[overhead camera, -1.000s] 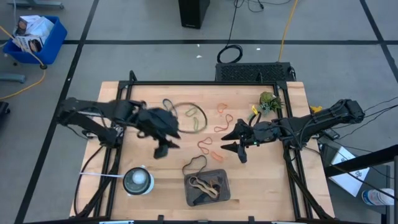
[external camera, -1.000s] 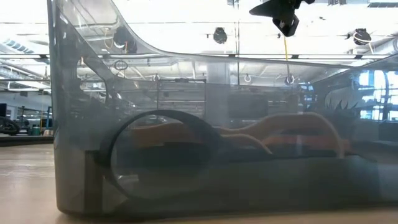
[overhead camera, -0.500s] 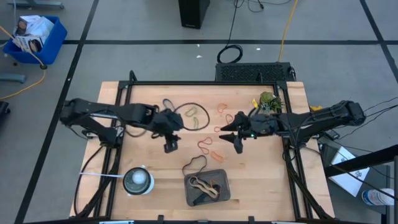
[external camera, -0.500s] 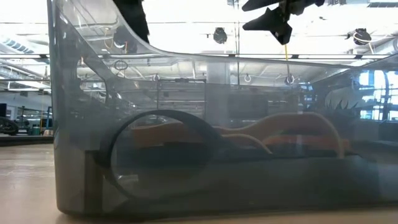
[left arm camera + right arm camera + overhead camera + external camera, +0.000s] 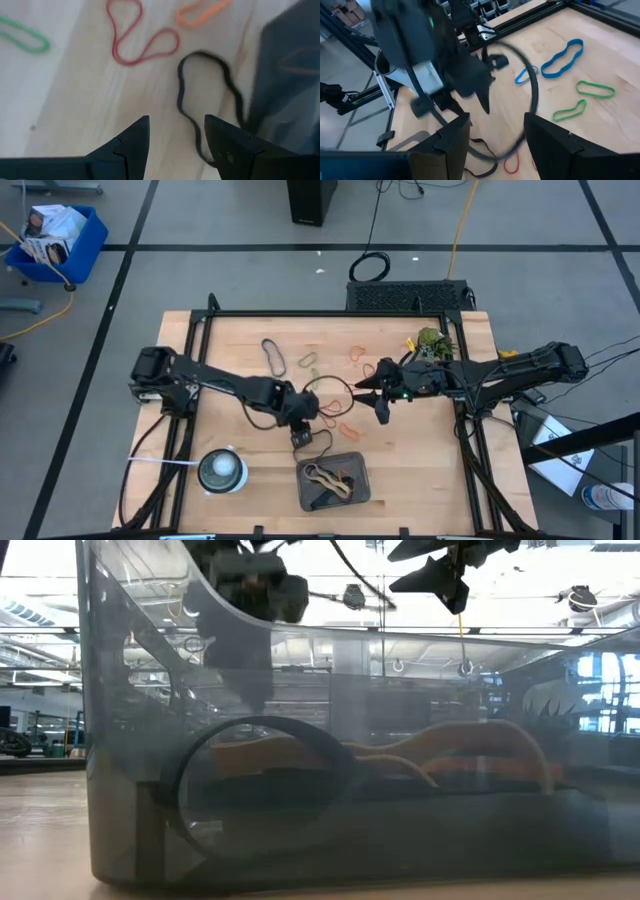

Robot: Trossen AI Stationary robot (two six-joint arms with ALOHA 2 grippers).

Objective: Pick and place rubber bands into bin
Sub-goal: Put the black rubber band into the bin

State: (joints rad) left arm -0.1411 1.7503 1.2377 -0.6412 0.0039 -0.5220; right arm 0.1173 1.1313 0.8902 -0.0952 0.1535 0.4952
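Rubber bands [image 5: 330, 414] lay scattered across the middle of the wooden table [image 5: 230, 350]; several more lay inside the dark grey bin [image 5: 334, 482] at the table's near edge. The left hand [image 5: 303, 435] was positioned low over the table just beside the bin, its fingers spread apart and holding nothing. In the left wrist view, a black rubber band [image 5: 210, 95] lay on the wood ahead of the released fingers, touching the bin wall [image 5: 285, 80], with a red band [image 5: 142, 42], an orange band [image 5: 202, 12] and a green band [image 5: 25, 37] farther off. The right hand [image 5: 378, 392] hovered over the table centre with fingers parted, empty. A round white object [image 5: 221, 470] stood near the bin.
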